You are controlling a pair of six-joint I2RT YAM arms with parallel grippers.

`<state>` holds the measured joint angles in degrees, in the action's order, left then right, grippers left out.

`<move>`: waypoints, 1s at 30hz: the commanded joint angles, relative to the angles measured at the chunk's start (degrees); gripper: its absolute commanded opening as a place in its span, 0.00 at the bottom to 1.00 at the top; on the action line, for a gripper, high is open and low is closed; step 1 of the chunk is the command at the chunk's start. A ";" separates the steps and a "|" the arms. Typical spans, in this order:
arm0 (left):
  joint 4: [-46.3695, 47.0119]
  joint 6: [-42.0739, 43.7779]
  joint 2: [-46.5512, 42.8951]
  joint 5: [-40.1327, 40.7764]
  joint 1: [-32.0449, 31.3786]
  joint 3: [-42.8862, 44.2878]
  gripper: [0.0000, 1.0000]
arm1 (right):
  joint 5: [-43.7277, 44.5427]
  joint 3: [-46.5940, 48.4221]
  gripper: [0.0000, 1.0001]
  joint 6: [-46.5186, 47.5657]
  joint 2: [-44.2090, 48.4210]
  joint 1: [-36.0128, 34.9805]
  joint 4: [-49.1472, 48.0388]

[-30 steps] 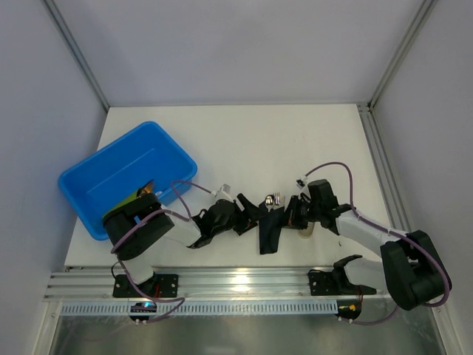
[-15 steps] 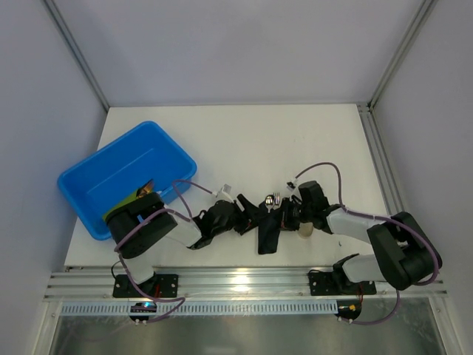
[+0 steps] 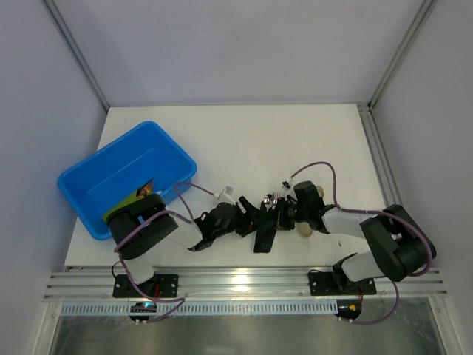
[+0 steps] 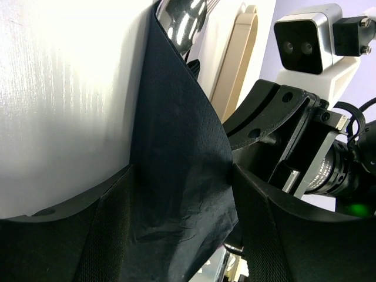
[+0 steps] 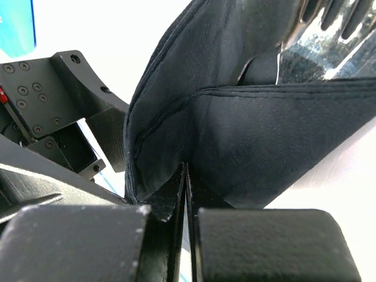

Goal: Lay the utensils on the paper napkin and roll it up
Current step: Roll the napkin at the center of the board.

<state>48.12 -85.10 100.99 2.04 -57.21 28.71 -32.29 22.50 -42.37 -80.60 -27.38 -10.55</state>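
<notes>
Right gripper [image 5: 185,176] had slid left, closer to left gripper [image 4: 182,176], since the earlier view. We saw it pinched shut on the napkin [image 5: 264,135] edge. Left gripper's jaws stood wide, with the fold loose between them. Beyond, utensils [image 5: 329,32] poked out of the wrap, mid-table. We judged rolling underway; the next move needs the fold tucked and turned over.
</notes>
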 commanded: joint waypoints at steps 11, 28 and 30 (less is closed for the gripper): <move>2.59 0.55 -3.43 2.61 -2.38 2.40 0.65 | 5.05 0.79 0.04 1.94 -2.90 -0.49 -1.41; 16.55 1.69 -5.28 7.10 -5.10 -3.22 0.61 | 5.93 -1.41 0.04 -0.34 -0.79 -0.49 -4.31; 18.58 1.43 -4.66 7.45 -5.19 -4.80 0.59 | 6.10 -1.41 0.04 -0.43 -0.70 -0.49 -4.13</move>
<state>57.01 -83.88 97.34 8.40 -61.95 25.74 -29.82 21.82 -43.09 -82.21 -27.66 -13.28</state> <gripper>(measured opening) 0.596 0.037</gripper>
